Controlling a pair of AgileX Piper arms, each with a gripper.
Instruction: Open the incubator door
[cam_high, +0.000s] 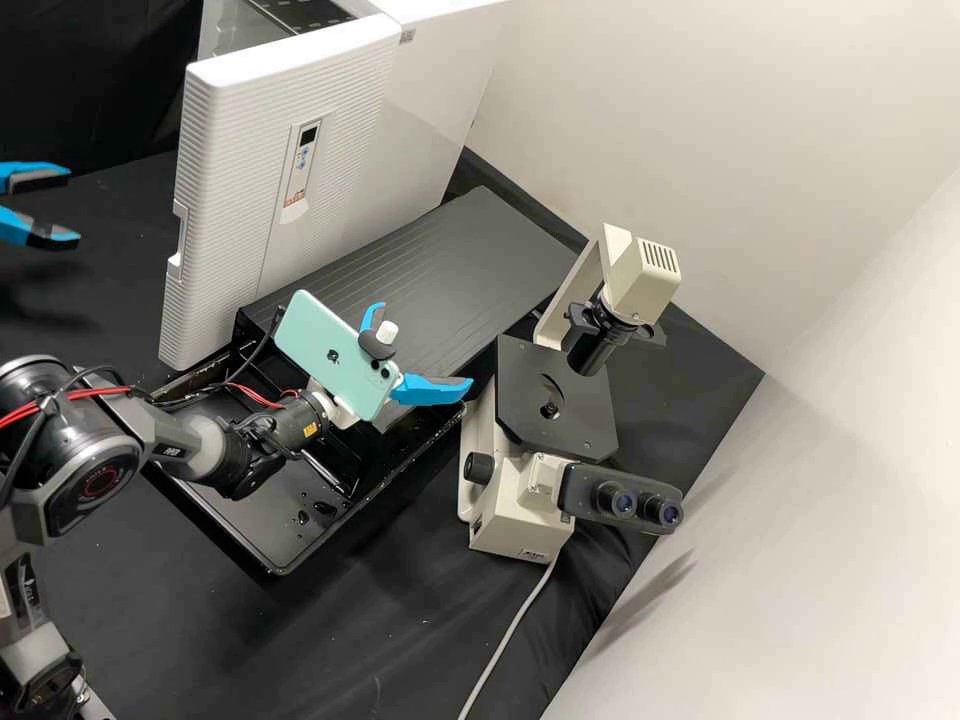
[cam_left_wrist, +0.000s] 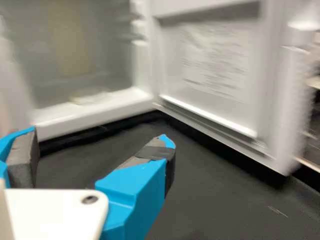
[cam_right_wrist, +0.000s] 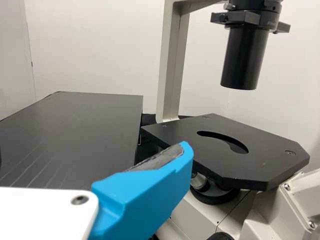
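Left gripper and right gripper are hanging spread wide, gripping nothing; a careless swing by the left could be bumping the opened door closed.

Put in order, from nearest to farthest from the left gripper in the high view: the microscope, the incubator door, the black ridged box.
1. Incubator door, open, toward the left gripper.
2. Black ridged box, in the middle.
3. Microscope, beyond the box.
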